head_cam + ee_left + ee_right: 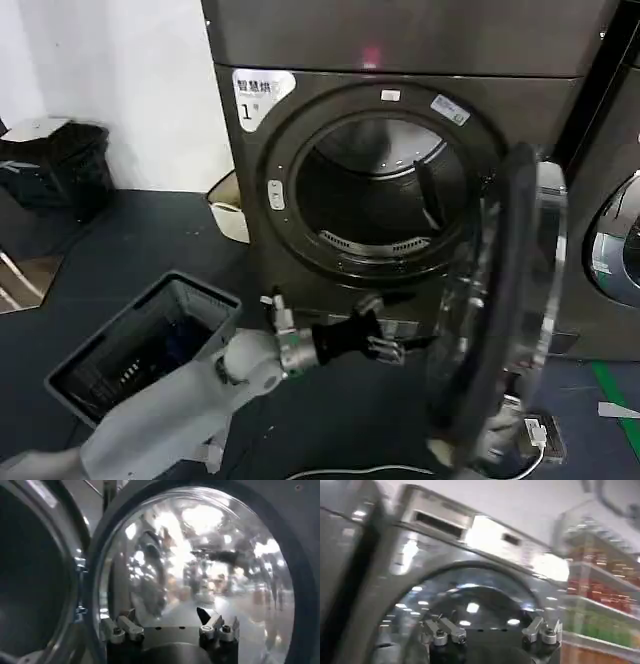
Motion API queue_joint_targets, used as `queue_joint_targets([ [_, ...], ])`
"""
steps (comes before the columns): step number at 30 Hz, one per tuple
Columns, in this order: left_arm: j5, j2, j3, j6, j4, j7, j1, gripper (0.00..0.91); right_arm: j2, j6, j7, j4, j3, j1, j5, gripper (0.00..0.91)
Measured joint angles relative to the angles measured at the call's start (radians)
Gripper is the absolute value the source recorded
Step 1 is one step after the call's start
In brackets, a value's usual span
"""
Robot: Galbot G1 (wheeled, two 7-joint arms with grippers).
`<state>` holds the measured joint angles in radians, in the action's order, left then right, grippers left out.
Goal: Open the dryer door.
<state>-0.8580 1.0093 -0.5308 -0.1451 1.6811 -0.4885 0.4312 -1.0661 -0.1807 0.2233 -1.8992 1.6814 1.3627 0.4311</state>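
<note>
A: Where's the dryer door?
B: Swung wide at four o'clock, round, its grey inner side showing, beside the dark ribbed metal drum.
A: The left claw?
B: At six o'clock, dark fingers spread, empty, near the door's domed glass.
A: The right claw?
B: Parted, facing a neighbouring porthole.

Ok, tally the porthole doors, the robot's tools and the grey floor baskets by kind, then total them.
Porthole doors: 2, the dryer door swung open and the neighbouring machine's door shut.
Tools: 2, the left tool below the drum opening, and the right tool facing a machine front.
Grey baskets: 1, the basket on the floor.
Total: 5
</note>
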Motion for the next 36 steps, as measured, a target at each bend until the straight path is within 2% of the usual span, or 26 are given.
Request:
queue_joint_targets([
  [8,-0.006,0.113,-0.106,0.001,-0.08,0.014,-0.105,0.907,0.018,0.001,-0.061,0.028,0.181,0.059,-0.005,0.907],
  [12,-0.007,0.183,-0.145,0.003,-0.133,0.024,-0.141,0.907,0.022,0.005,-0.058,0.038,0.262,0.075,-0.037,0.907],
  [16,-0.011,0.263,-0.173,0.011,-0.192,0.049,-0.164,0.907,0.032,-0.014,-0.085,0.058,0.322,0.078,-0.068,0.907],
  [19,-0.011,0.32,-0.19,0.012,-0.236,0.059,-0.181,0.907,0.034,-0.01,-0.087,0.08,0.364,0.091,-0.069,0.907],
  [27,0.019,0.46,-0.185,-0.01,-0.358,0.068,-0.222,0.907,0.044,0.028,-0.064,0.135,0.446,0.122,-0.071,0.907],
  [36,0.054,0.579,-0.178,-0.034,-0.473,0.075,-0.245,0.907,0.047,0.031,-0.059,0.13,0.484,0.137,-0.076,0.907],
])
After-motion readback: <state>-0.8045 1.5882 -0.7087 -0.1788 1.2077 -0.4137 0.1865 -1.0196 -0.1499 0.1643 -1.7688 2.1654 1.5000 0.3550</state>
